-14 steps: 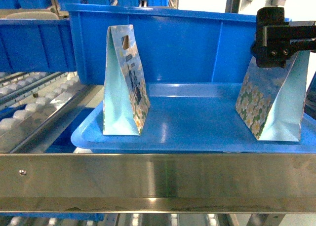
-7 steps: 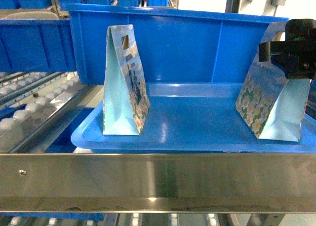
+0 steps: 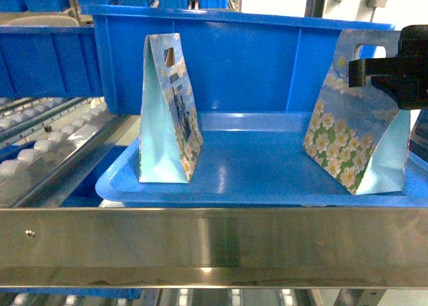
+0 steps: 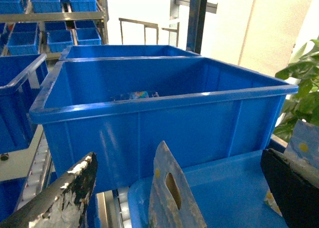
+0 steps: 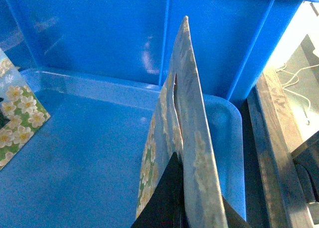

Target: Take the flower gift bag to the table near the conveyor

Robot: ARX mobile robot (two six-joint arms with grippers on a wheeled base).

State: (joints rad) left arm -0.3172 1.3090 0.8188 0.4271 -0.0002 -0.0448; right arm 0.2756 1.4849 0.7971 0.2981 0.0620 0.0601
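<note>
The right gripper [image 3: 391, 75] is closed on the top edge of the flower gift bag [image 3: 351, 135], just beside its cut-out handle; in the right wrist view both dark fingers [image 5: 167, 198] press the folded paper from two sides. The bag stands a little tilted at the right end of the blue tray [image 3: 261, 172]. A second gift bag [image 3: 167, 112] stands upright near the tray's left edge. Behind the tray is a big blue bin [image 3: 234, 52]. The conveyor [image 3: 47, 139] rollers show at the left. Both fingers of the left gripper are visible; it is wide open.
</note>
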